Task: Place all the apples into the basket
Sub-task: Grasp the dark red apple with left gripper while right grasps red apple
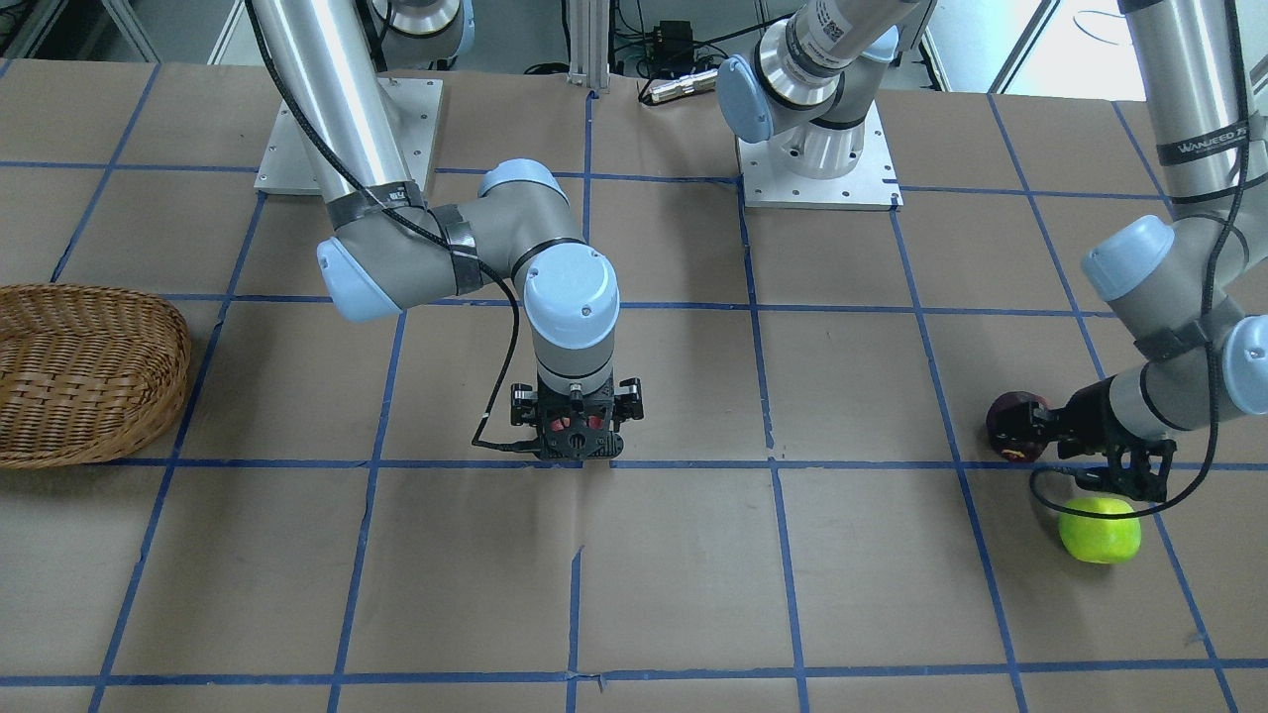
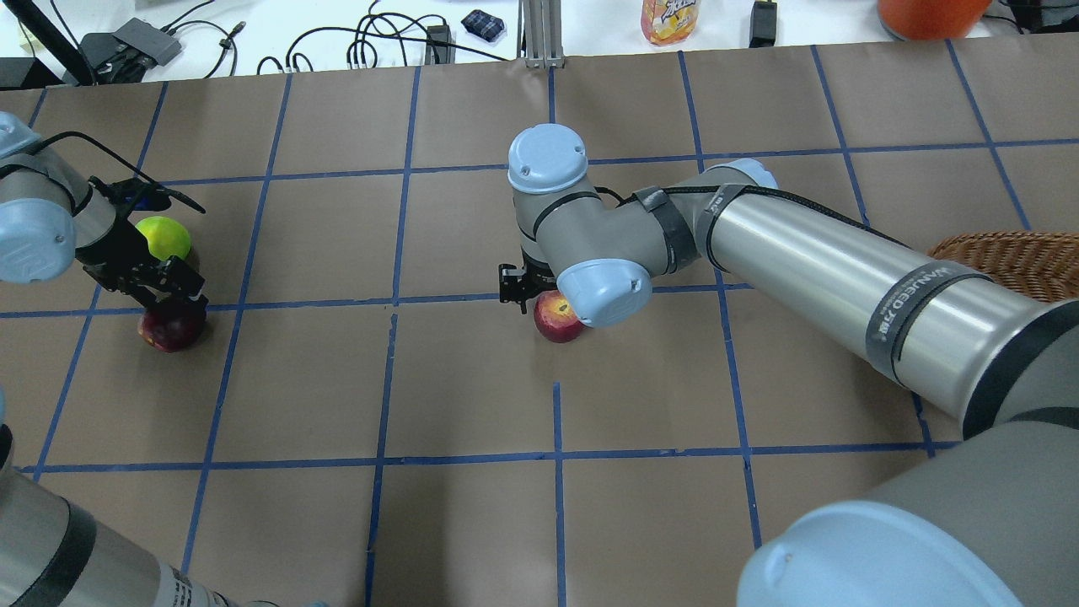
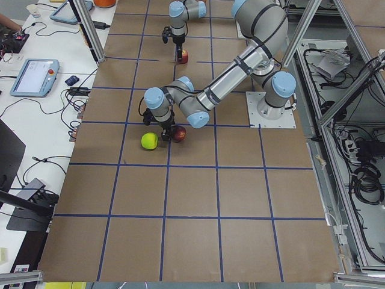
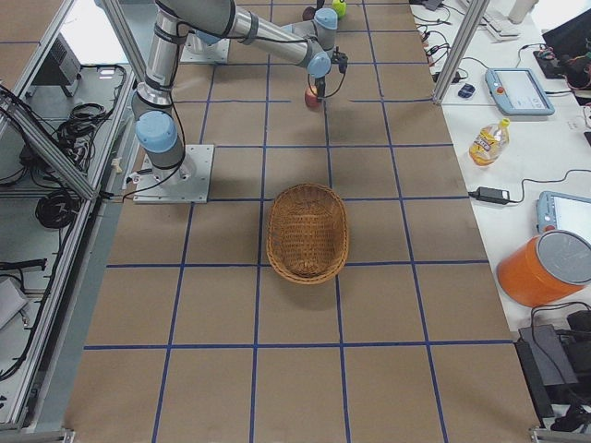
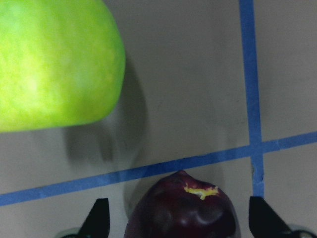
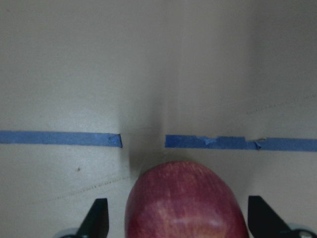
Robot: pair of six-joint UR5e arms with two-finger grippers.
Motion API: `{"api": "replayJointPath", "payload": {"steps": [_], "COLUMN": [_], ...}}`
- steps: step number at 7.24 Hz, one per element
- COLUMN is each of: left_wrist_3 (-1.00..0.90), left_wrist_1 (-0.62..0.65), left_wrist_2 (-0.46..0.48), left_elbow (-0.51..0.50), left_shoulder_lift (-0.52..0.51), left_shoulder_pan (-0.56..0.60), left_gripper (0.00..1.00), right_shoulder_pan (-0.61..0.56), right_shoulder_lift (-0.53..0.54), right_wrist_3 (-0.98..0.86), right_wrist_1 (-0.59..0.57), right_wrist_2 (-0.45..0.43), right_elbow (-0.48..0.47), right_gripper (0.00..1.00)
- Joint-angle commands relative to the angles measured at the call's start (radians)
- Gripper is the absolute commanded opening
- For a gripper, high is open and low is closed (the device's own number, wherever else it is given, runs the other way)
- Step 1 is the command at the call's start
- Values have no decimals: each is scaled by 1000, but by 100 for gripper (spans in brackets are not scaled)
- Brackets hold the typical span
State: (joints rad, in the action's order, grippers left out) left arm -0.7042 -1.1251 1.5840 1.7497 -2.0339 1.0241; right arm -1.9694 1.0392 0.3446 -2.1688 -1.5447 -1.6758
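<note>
The dark maroon apple point(image 5: 182, 210) rests on the table between the open fingers of my left gripper point(image 5: 181, 220), with a gap on each side; it also shows in the overhead view point(image 2: 173, 327). The lime green apple point(image 5: 54, 59) lies just beside it point(image 1: 1098, 530). The red apple point(image 6: 185, 203) sits between the open fingers of my right gripper point(image 6: 178, 220) at mid-table point(image 2: 558, 319). The wicker basket point(image 1: 79, 376) holds nothing and stands far off on the robot's right point(image 4: 307, 233).
Brown paper with a blue tape grid covers the table. The arm base plates point(image 1: 817, 163) stand at the robot's edge. A bottle point(image 2: 670, 18), cables and an orange bucket point(image 2: 927, 10) lie beyond the far edge.
</note>
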Motion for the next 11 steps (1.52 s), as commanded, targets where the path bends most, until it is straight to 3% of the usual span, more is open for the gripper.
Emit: {"api": "replayJointPath", "payload": {"steps": [1,2,3,4,5,7,9,10,11], "left_wrist_3": [8,0,0,8,47,371,875,1043,1122], "left_wrist_1": [-4,14,24,7,-78,-175,-179,-16,89], "left_wrist_2": [4,4,75,89,82,64,-223,-381,-395], "left_elbow": [75,94,88,59,29,43,31,33,46], "left_shoulder_lift": [15,27,44,75,111,188,177,152,115], "left_shoulder_pan": [-4,-10,-6,14,60,312,542,665,736], "left_gripper": [97,67,1,0,0,0,0,0,0], "right_shoulder_pan": [-3,-5,-3,3,35,244,448,543,608], "right_shoulder_lift": [-5,-1,2,13,83,270,344,352,354], "right_wrist_3": [0,4,4,-1,-7,-71,-191,-334,-420], "right_wrist_1": [1,4,10,15,68,287,323,339,387], "right_wrist_2": [9,3,-2,-3,1,-3,-47,-70,-81], "right_elbow": [-2,-2,-1,1,2,-2,-2,-2,-2], "right_gripper": [100,73,38,24,24,24,24,24,24]}}
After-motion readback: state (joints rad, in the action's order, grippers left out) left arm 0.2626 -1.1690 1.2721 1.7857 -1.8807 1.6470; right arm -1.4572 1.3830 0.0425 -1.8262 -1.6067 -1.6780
